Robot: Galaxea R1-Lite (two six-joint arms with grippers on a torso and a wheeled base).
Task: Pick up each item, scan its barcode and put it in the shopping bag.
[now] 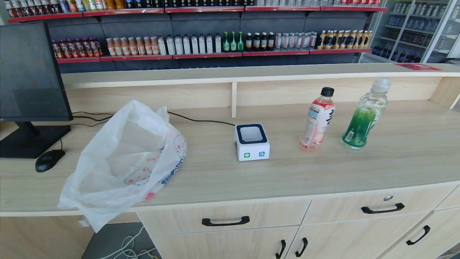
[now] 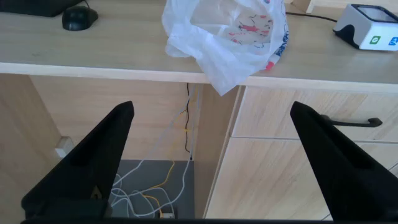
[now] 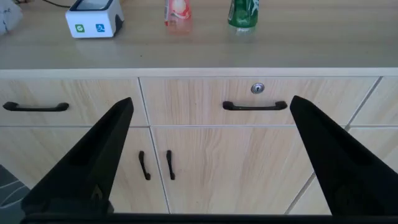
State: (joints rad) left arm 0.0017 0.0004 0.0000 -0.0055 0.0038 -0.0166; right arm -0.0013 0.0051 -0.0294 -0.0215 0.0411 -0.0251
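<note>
Bottles, two of them, stand upright toward the right of a pale wood-grain surface [image 1: 230,180]; the pink bottle [image 1: 317,118] is slim with a black cap; the green bottle [image 1: 364,117], just beside it, is rounder with a clear cap; both look like smooth, rigid plastic holding liquid, so probably fairly weighty and slick, best gripped around the labelled middle. A boxy white scanner [image 1: 252,141] sits left of them; farther left lies a thin, crinkled, floppy bag [image 1: 125,158], mouth gaping. Low before the cabinet fronts [image 3: 249,168], the left hand [image 2: 211,107] and the right hand [image 3: 211,107] hang with fingers spread wide, holding nothing.
</note>
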